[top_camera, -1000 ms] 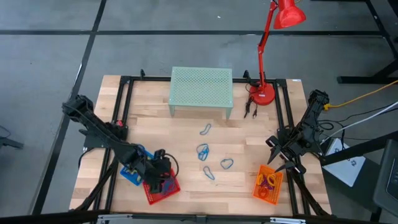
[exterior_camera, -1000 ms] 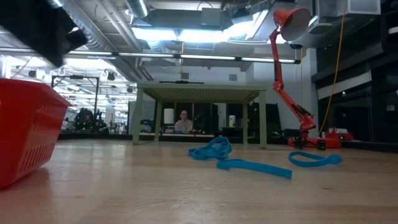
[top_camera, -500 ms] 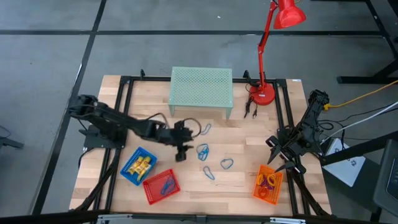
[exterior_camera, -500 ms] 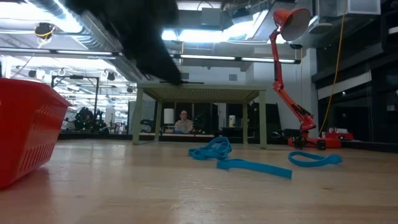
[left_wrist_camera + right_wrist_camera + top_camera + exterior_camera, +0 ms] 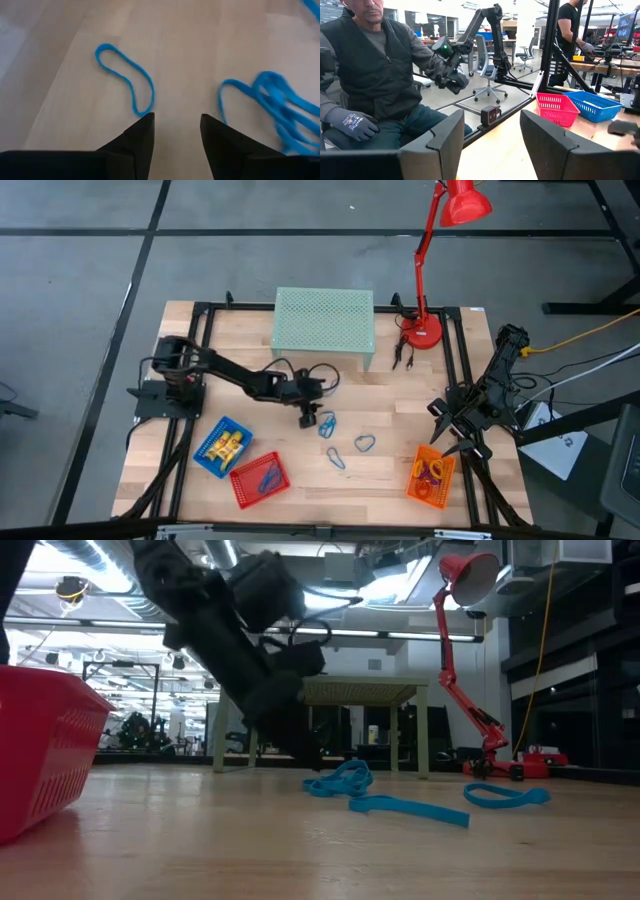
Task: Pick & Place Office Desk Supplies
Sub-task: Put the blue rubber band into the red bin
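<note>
Blue clip loops are what I am after at this moment: four of them lie loose on the bare wood in the middle of the table (image 5: 400, 480), and I have the left gripper (image 5: 307, 418) reached out low over the nearest one, the tangled blue loop (image 5: 325, 425). Its fingers stand apart with nothing between them; in the left wrist view the tangle (image 5: 280, 107) sits just off one fingertip and a single long loop (image 5: 125, 82) off the other. I judge this the approach step of another pick, since the red basket (image 5: 262, 478) already holds blue pieces, the blue basket (image 5: 222, 446) yellow ones, and the orange basket (image 5: 430, 475) the rings. The right gripper (image 5: 452, 430) waits with its fingers apart near the table's right edge, beside the orange basket. My next move, as I read it, is to shift sideways until one strand lies between the fingers, drop to the wood, and close. The single loop is a narrow, bent oval lying flat, its long axis running slantwise away from the fingertips, so I would want the fingers across that axis. The tangle has no clear axis I can make out.
</note>
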Tool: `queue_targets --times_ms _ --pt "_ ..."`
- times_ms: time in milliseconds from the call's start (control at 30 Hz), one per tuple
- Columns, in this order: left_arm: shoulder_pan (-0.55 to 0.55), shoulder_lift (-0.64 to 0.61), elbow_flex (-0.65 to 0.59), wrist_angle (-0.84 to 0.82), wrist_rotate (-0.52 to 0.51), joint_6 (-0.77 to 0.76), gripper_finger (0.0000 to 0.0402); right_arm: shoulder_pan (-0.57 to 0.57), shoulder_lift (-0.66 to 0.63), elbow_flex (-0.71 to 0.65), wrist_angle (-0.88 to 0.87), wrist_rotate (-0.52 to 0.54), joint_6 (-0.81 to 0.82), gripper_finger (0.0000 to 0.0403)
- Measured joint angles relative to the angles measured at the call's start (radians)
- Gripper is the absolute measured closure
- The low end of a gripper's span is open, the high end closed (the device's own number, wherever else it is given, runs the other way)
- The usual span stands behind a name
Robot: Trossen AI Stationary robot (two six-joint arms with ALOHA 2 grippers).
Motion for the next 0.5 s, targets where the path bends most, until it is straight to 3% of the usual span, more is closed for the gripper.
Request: queue_targets --times_ms 267,500 --pt "0.045 0.045 0.020 0.055 -0.074 0.023 0.0231 0.000 0.000 0.000 0.000 0.000 0.000 0.0209" --pt "0.082 0.045 0.037 0.054 0.031 0.022 0.0228 0.000 0.000 0.000 0.000 0.000 0.000 0.0208"
